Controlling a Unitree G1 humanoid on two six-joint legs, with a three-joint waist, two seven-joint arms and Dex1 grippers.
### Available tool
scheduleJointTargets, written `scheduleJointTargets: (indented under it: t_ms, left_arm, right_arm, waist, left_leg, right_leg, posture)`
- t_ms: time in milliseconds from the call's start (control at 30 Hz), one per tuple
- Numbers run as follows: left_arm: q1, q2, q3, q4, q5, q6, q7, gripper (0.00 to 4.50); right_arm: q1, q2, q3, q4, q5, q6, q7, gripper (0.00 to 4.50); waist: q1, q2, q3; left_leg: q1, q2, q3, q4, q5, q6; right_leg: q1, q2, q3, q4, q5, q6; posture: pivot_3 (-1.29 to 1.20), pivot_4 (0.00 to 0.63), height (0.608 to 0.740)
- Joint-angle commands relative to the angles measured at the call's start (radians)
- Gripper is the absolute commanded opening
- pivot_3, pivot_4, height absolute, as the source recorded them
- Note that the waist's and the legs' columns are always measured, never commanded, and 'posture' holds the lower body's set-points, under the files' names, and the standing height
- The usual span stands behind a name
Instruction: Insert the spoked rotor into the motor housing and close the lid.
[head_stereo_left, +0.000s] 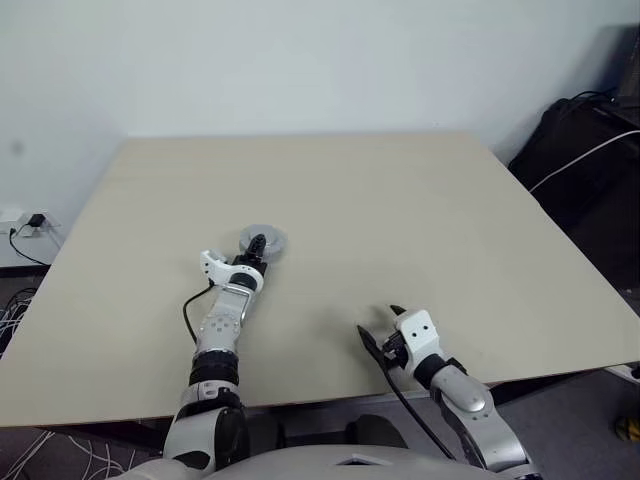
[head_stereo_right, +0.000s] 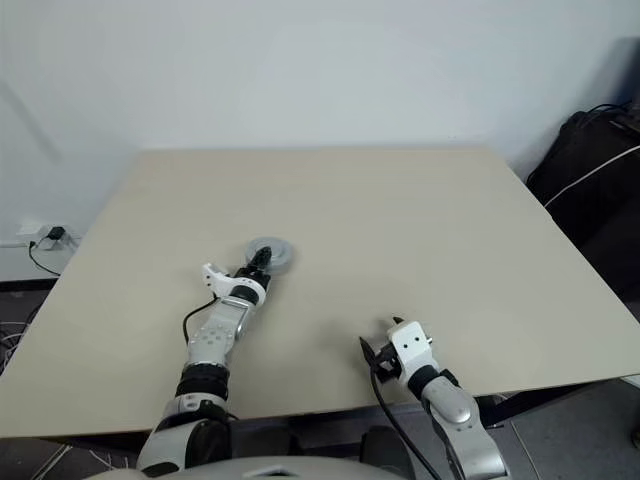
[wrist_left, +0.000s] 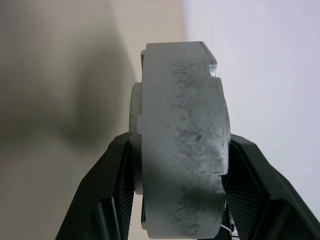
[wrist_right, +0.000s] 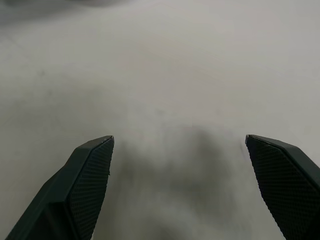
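Nearest, at the worktop's (head_stereo_left: 420, 200) near edge, the right gripper (head_stereo_left: 380, 335) hovers with jaws spread wide over bare surface. Further in and left of centre, the left gripper (head_stereo_left: 258, 247) clamps the motor housing by its faces. Open worktop stretches right and far.

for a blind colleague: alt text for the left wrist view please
The left tool grips a thick grey notched-edge metal part edge-on between its two black fingers. Behind it lie a beige table and a pale wall.
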Motion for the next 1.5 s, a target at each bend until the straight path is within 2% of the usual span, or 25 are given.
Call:
scheduleJointTargets:
  t_ms: [33, 333, 533, 600, 867, 1000, 1100, 1200, 1367, 1500]
  left_arm:
    - [-0.076, 0.001, 0.021, 0.045, 0.062, -0.026, 0.006, 2.12]
    - [-0.058, -0.013, 0.064, 0.075, 0.158, -0.024, 0.073, 2.12]
    - [0.045, -0.039, 0.050, -0.061, 0.171, 0.043, 0.102, 4.09]
    - [0.086, -0.047, 0.042, -0.125, 0.164, 0.077, 0.114, 4.45]
    - [0.386, -0.031, -0.041, -0.533, 0.093, 0.309, 0.196, 4.45]
    - [0.515, 0.009, -0.103, -0.690, 0.094, 0.362, 0.187, 4.45]
    - [0.595, 0.086, -0.202, -0.783, 0.204, 0.318, 0.076, 4.45]
    - [0.676, 0.177, -0.322, -0.830, 0.414, 0.154, -0.051, 4.45]
    - [0.737, 0.124, -0.361, -0.799, 0.605, -0.102, -0.033, 4.45]
    - [0.745, 0.119, -0.408, -0.716, 0.805, -0.325, -0.025, 4.45]
  right_arm:
    - [-0.006, 0.008, -0.020, -0.030, -0.010, -0.011, 0.002, 4.50]
    - [-0.013, 0.016, -0.027, -0.043, -0.007, 0.035, 0.020, 4.50]
    - [-0.019, 0.026, -0.021, -0.046, -0.007, 0.053, 0.029, 4.50]
    - [-0.019, 0.029, -0.022, -0.048, -0.007, 0.057, 0.033, 4.50]
    - [-0.014, 0.040, -0.025, -0.055, 0.024, 0.106, 0.060, 4.50]
    - [-0.018, 0.052, -0.033, -0.077, 0.058, 0.161, 0.077, 4.50]
    - [-0.022, 0.061, -0.043, -0.085, 0.066, 0.171, 0.075, 4.50]
    - [-0.019, 0.072, -0.052, -0.090, 0.068, 0.168, 0.069, 4.50]
    - [-0.001, 0.095, -0.062, -0.101, 0.058, 0.120, 0.053, 4.50]
    - [0.012, 0.120, -0.067, -0.097, 0.032, 0.055, 0.020, 4.50]
  waist:
    - [0.000, 0.000, 0.000]
    - [0.000, -0.001, -0.003]
    - [-0.008, 0.001, -0.006]
    - [-0.018, 0.001, -0.006]
    - [-0.026, 0.007, -0.013]
    - [-0.020, 0.007, -0.013]
    - [-0.020, 0.008, -0.013]
    - [-0.022, 0.009, -0.012]
    - [-0.019, 0.010, -0.010]
    - [-0.009, 0.011, -0.010]
  left_leg:
    - [0.000, 0.000, 0.000, 0.000, 0.000, 0.000]
    - [0.002, 0.000, 0.000, 0.001, -0.001, 0.001]
    - [0.003, 0.001, 0.000, 0.000, -0.001, 0.003]
    - [0.004, 0.002, 0.000, 0.000, -0.001, 0.002]
    - [0.005, 0.010, 0.002, -0.001, 0.000, -0.002]
    - [0.013, 0.010, 0.002, -0.001, -0.005, 0.000]
    - [0.015, 0.010, 0.003, -0.001, -0.006, -0.002]
    - [0.014, 0.009, 0.003, -0.001, -0.006, -0.002]
    - [0.012, 0.010, 0.003, -0.002, -0.006, -0.003]
    - [0.010, 0.009, 0.003, -0.002, -0.007, -0.002]
  right_leg:
    - [0.000, 0.000, 0.000, 0.000, 0.000, 0.000]
    - [0.001, 0.000, 0.000, 0.001, 0.001, 0.001]
    - [0.002, 0.000, 0.000, 0.001, 0.001, 0.002]
    - [0.002, 0.000, 0.001, 0.002, 0.001, 0.002]
    - [0.001, 0.002, 0.004, 0.003, 0.001, 0.001]
    - [0.003, 0.000, 0.003, 0.003, 0.000, 0.000]
    - [0.004, -0.002, 0.002, 0.003, 0.000, 0.000]
    - [0.003, -0.002, 0.001, 0.003, 0.000, 0.001]
    - [-0.001, -0.002, 0.002, 0.003, 0.000, 0.000]
    - [-0.002, -0.003, 0.001, 0.003, 0.000, 0.000]
  posture:
    - [0.00, 0.000, 0.740]
    - [0.00, 0.000, 0.740]
    - [0.00, 0.000, 0.740]
    - [0.00, 0.000, 0.740]
    - [0.00, 0.000, 0.740]
    - [0.00, 0.000, 0.740]
    - [0.00, 0.000, 0.740]
    - [0.00, 0.000, 0.740]
    - [0.00, 0.000, 0.740]
    - [0.00, 0.000, 0.740]
